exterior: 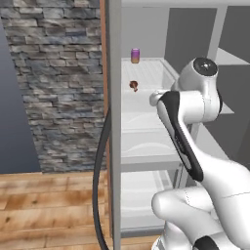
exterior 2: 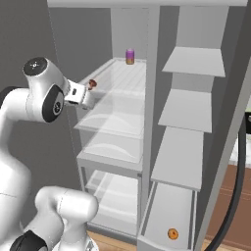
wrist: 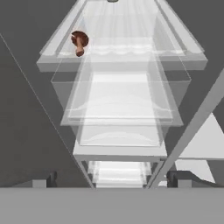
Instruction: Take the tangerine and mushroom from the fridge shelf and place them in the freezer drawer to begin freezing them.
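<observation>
The mushroom (wrist: 79,42), a dark reddish-brown lump, lies near the front left of the upper translucent fridge shelf (wrist: 131,52). It also shows as the mushroom (exterior: 133,86) and the mushroom (exterior 2: 92,84) in the base views. My gripper (wrist: 112,179) is open, its fingertips (wrist: 45,180) wide apart with nothing between them. It hovers in front of the shelves, near the mushroom's level and apart from it. The tangerine (exterior 2: 172,234), small and orange, rests in the freezer drawer (exterior 2: 174,208), a light-grey bin pulled out at the bottom right.
A purple can (exterior 2: 130,56) with a yellow base stands at the back of the mushroom's shelf. Several translucent shelves and bins stack below it. A vertical divider (exterior 2: 149,112) separates them from the grey shelves on the right. The fridge's frame post (exterior: 114,122) stands on the left.
</observation>
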Motion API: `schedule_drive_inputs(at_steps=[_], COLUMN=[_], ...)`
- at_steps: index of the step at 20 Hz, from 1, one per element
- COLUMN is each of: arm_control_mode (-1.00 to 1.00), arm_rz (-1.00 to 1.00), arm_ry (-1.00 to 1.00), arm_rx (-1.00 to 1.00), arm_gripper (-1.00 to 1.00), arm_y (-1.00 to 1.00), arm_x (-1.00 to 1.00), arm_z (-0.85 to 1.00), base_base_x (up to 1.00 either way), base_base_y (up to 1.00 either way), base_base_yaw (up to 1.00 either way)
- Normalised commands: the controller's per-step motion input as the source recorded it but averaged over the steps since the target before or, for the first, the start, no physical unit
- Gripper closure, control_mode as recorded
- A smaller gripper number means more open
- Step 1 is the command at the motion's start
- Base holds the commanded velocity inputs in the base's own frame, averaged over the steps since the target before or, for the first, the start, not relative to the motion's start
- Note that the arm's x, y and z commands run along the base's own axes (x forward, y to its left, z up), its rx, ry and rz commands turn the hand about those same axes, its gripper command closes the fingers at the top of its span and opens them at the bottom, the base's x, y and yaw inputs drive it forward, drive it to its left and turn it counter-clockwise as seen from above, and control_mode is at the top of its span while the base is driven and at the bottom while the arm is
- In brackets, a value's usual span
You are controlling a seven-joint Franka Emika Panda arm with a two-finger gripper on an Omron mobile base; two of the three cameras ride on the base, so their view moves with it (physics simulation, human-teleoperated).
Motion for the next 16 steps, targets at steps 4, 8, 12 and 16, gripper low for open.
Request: schedule_drive_inputs(at_steps=[4,8,12,16], arm_control_mode=[-1.00,-1.00,-1.00,-1.00], arm_rz=[0.19,0.09,0.06,0.00], arm_ry=[0.02,0.08,0.10,0.08], arm_rx=[0.00,0.00,0.00,0.00], arm_gripper=[-1.00,-1.00,-1.00,-1.00], arm_y=[0.13,0.00,0.03,0.15], arm_x=[0.64,0.59,0.70,0.81], arm_z=[0.25,0.03,-0.03,0.00], base_base_x=[0.00,0.00,0.00,0.00], base_base_y=[0.00,0.00,0.00,0.00], base_base_yaw=[0.00,0.00,0.00,0.00])
